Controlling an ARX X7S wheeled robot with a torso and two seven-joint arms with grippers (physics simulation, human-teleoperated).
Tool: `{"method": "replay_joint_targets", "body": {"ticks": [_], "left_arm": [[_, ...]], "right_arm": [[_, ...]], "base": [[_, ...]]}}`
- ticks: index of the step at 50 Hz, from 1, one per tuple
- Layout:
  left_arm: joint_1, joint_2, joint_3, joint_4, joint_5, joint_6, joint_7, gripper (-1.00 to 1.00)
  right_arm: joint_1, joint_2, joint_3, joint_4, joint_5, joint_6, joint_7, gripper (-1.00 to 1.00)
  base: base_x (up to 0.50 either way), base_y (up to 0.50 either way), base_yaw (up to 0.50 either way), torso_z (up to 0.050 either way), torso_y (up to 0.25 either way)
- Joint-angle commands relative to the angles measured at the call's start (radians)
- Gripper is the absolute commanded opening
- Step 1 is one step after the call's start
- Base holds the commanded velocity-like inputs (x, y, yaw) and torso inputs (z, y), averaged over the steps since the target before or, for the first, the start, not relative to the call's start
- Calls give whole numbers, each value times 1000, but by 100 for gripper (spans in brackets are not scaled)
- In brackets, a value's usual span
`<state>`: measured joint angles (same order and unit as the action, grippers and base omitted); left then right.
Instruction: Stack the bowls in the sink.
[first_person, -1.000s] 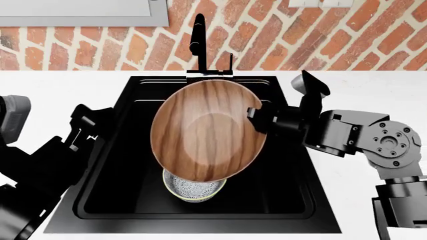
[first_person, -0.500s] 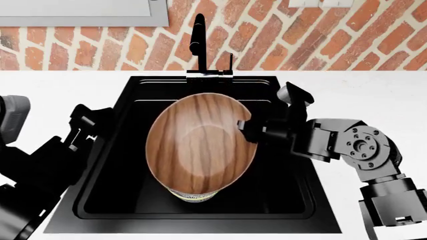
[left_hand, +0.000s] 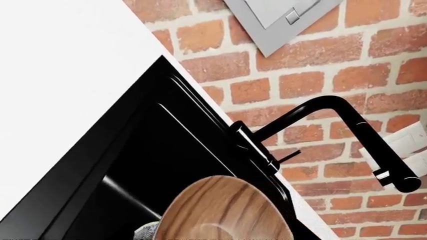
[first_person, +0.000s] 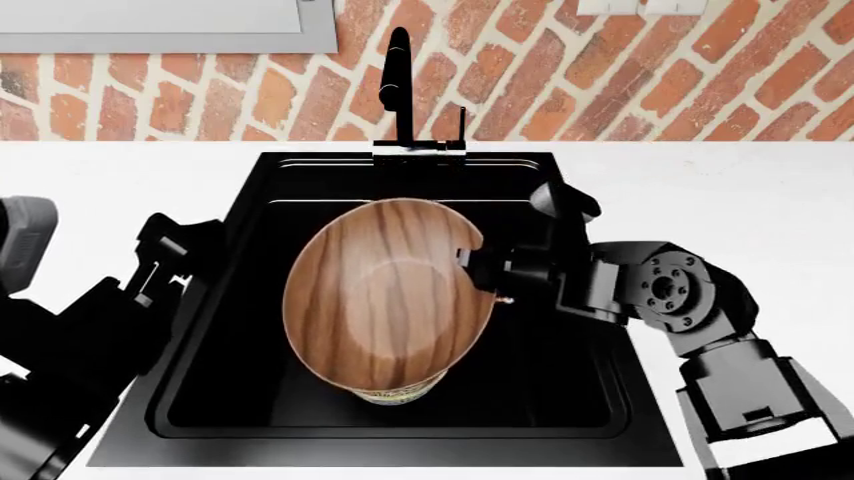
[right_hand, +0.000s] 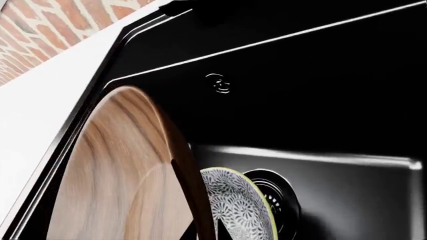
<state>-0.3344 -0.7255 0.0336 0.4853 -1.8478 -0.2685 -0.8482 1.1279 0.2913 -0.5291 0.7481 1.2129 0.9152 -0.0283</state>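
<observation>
Lowered since a second ago, the wood-grain bowl (first_person: 384, 295), pinched at its rim by the right gripper (first_person: 478, 268), hangs over the patterned white bowl (first_person: 391, 394) in the sink (first_person: 561, 390), still unreleased; left gripper at the sink's left edge.

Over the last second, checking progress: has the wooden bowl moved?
Yes. The wooden bowl has dropped lower and leftward, away from the faucet, now covering nearly all of the white bowl.

Both arms are matte black blocky links, the right arm (first_person: 667, 290) with a round screw-ringed joint.
</observation>
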Motion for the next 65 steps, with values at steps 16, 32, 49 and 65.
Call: {"method": "replay_joint_targets", "body": {"ticks": [16,32,49,65], "left_arm": [[18,2,-5,0,11,11,-11,100],[27,5,-3,4,13,15,-22,100],[22,12,12,-26,19,10,-14,100],[-7,30,39,-84,33,1,13,100]], "right_arm": [[29,-94,-73,212,-82,-86,-161,-100],[110,-194,-132,504,-171,-210,-325,-100],[106,-241,65,560,-389,-209,-374,-100],[86,-288,517,560,-884,-180,-420,-100]], "base": [[0,0,0,0,0],[0,0,0,0,0],[0,0,0,0,1],[0,0,0,1,0]]}}
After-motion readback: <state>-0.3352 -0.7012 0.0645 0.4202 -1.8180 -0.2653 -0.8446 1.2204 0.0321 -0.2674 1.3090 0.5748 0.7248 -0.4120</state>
